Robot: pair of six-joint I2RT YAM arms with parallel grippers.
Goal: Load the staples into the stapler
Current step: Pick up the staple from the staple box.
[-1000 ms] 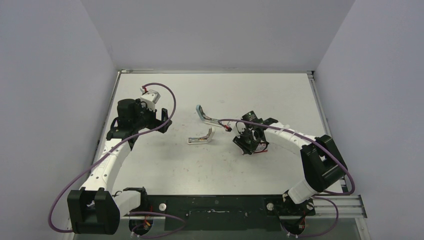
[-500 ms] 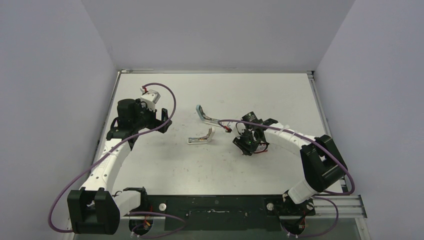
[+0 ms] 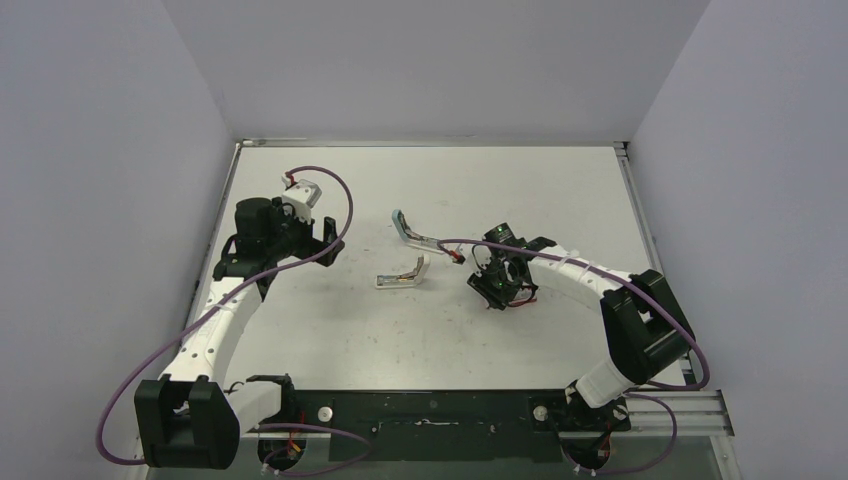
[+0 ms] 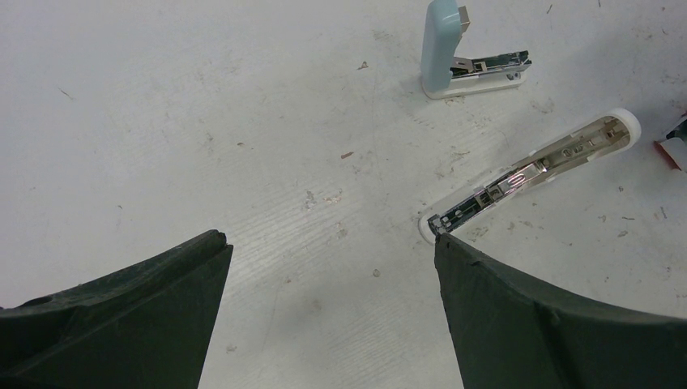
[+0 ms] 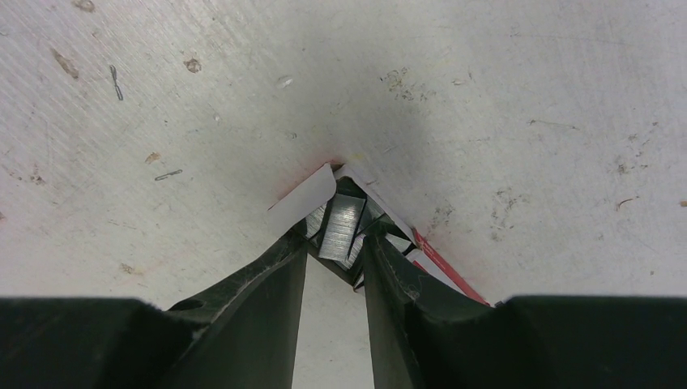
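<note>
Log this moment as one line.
left tool: open, empty | right tool: part open at staples in box | white stapler: open on table

A scuffed white table (image 3: 420, 330) sits enclosed by plain pale lavender walls (image 3: 430, 70).

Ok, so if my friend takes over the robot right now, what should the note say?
Left claw: open, empty, hanging left of the white stapler.
Right claw: part open at the staples inside their red-and-white box.
The white stapler and the light-blue stapler lie open between the arms.
Done: staples reached.
Still to do: grip and lift the strip out, slide it into a stapler's rail, close it.
</note>
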